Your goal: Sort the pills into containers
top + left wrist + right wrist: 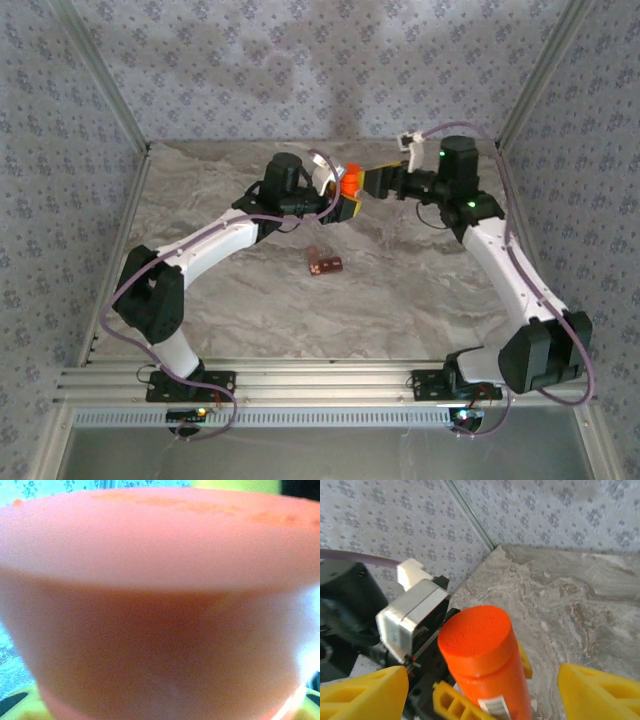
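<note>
My left gripper (341, 203) is shut on a small orange bottle (350, 183) and holds it up above the table at the back middle. In the right wrist view the bottle (482, 650) points its flat orange end at the camera, with the left gripper's yellow fingers (452, 702) clamped on its body. My right gripper (485, 695) faces it, open, its fingers standing wide on either side of the bottle and clear of it. In the left wrist view the bottle (160, 605) is a close orange blur. The containers (325, 263), a reddish-brown strip, lie on the table. The pills are hidden.
The marble-patterned table (400, 290) is walled by patterned panels, with metal corner posts (105, 90) at the back left and right. A metal rail (320, 385) runs along the near edge between the arm bases.
</note>
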